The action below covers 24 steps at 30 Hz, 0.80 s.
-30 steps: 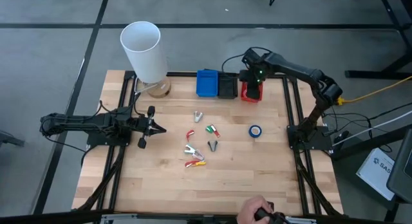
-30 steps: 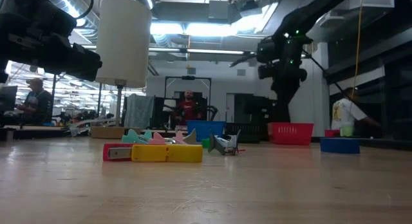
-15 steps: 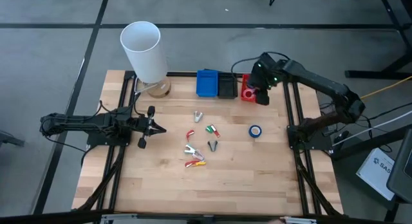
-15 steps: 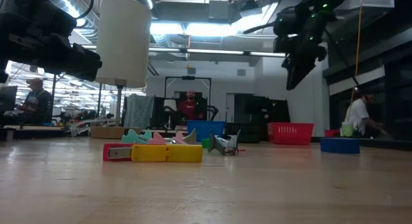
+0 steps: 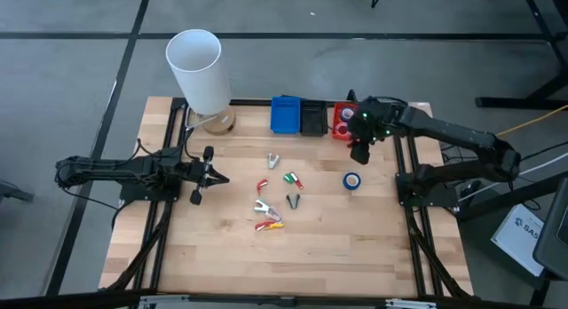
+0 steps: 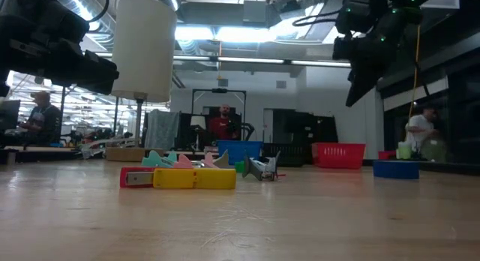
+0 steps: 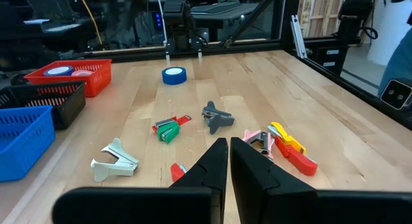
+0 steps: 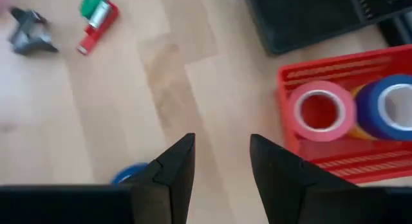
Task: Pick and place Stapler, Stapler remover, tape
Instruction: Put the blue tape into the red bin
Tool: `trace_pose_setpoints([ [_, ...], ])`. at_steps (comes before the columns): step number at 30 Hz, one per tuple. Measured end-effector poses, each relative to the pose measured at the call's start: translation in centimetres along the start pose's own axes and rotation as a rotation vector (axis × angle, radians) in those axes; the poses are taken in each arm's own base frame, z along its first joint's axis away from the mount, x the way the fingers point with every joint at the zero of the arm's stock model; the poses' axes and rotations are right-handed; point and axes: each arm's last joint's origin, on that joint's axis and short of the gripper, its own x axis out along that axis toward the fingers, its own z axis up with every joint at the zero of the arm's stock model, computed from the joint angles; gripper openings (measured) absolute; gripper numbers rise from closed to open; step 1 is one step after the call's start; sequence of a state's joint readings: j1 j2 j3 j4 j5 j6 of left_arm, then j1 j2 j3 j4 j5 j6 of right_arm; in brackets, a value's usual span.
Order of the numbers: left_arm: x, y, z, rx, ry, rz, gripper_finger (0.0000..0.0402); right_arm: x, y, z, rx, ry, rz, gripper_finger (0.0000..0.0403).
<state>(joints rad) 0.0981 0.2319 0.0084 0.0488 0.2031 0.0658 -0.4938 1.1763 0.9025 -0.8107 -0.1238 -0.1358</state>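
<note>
The wooden bench is seen from above with both dark arms over it. A tall white cylinder stands at its far left corner. Along the far edge a blue basket, a black basket and a red basket are set in a row, touching. In the red basket a pink tape roll is seen beside a blue tape roll, with a yellow roll partly hidden between them. A further blue tape roll lies on the bare wood, near the bench's right side, well apart from the baskets. Small staple removers and a yellow and red stapler are scattered at the middle of the bench.

The right jaws are held above the bench between the red basket and the loose blue roll; they are spread apart and nothing is gripped. The left jaws wait at the bench's left side, pressed together and empty, pointing toward the scattered pieces.
</note>
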Motion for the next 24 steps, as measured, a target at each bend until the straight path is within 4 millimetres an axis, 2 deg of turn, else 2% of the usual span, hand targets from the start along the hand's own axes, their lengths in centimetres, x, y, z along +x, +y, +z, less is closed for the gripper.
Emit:
trace_pose_setpoints([
  [5,0.0,0.0,0.0,0.000,0.000,0.000,0.0016,0.2,2.3,0.4,0.042,-0.016,0.051,0.0149],
  [11,0.0,0.0,0.0,0.000,0.000,0.000,0.0015,0.2,6.7,0.5,0.060,-0.024,0.153,0.0149],
  [18,0.0,0.0,0.0,0.000,0.000,0.000,0.0016,0.3,11.4,-0.6,0.094,0.044,0.252,0.0149],
  [24,0.0,0.0,0.0,0.000,0.000,0.000,0.0015,0.5,14.6,-1.9,0.113,0.122,0.298,0.0149],
])
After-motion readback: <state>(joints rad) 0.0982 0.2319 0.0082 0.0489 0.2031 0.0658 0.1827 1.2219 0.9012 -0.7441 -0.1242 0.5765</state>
